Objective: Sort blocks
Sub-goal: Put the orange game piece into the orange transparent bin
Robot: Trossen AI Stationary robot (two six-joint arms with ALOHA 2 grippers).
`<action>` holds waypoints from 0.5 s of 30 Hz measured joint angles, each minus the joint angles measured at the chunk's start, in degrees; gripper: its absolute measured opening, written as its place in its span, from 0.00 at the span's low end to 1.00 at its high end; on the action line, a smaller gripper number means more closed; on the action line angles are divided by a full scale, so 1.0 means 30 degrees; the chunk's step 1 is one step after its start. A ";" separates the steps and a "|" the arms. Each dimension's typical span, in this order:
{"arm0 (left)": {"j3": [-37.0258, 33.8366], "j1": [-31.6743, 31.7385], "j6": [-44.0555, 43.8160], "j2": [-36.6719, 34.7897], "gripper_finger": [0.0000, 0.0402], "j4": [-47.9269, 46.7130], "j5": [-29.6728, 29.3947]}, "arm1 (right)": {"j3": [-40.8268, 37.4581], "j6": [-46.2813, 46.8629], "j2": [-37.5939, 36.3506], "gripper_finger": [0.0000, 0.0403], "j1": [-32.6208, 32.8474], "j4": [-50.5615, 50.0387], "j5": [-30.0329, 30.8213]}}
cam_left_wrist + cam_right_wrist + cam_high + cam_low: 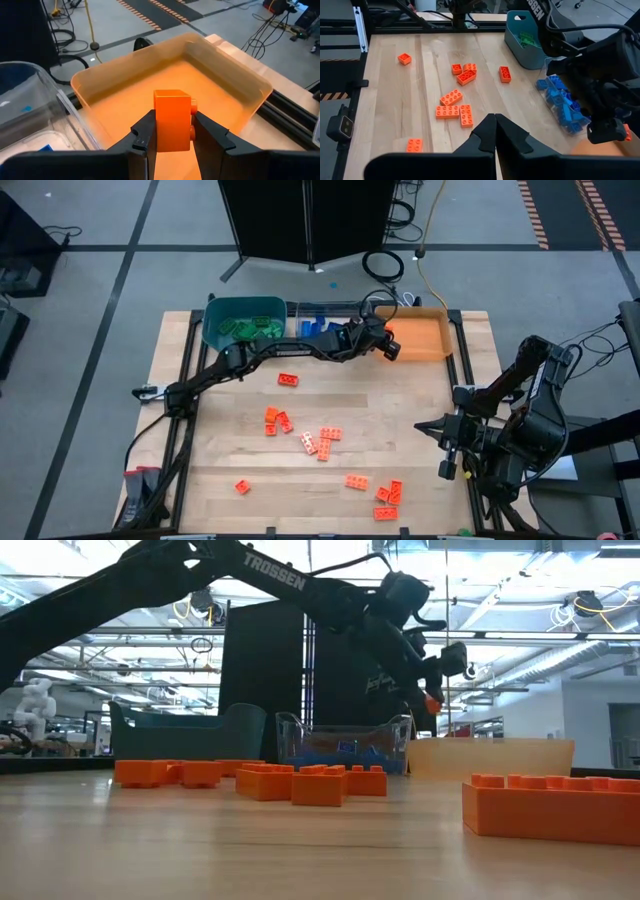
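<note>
My left gripper reaches to the far right of the table and is shut on an orange block. It hangs at the near left wall of the orange bin, and the block shows above the bin's floor in the left wrist view. Several more orange blocks lie flat on the wooden table. The teal bin holds green blocks and the clear bin holds blue ones. My right gripper waits shut over the table's right edge with nothing in it. My left gripper pinches the orange block between its two fingers. One finger lies on the studded face and the other on the opposite face. The fingers slant down toward the table's right side. The block is lifted clear, turned on its side, above the bin.
Loose orange blocks lie in the middle, near left and near right of the table. The three bins stand in a row along the far edge. Black rails frame the table's sides.
</note>
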 joint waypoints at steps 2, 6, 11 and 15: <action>0.0000 0.0022 -0.0011 0.0000 0.24 -0.0004 0.0340 | 0.0000 0.0147 0.0000 0.00 0.0007 0.0000 0.0000; 0.0000 0.0022 0.0018 0.0000 0.26 -0.0013 0.0412 | 0.0000 0.0233 0.0005 0.00 0.0007 0.0005 0.0000; 0.0000 0.0037 0.0033 0.0000 0.34 -0.0004 0.0434 | 0.0000 0.0233 0.0000 0.00 0.0000 0.0007 0.0000; 0.0000 0.0044 0.0061 0.0000 0.37 0.0026 0.0465 | -0.0005 0.0337 0.0000 0.00 0.0000 0.0007 0.0000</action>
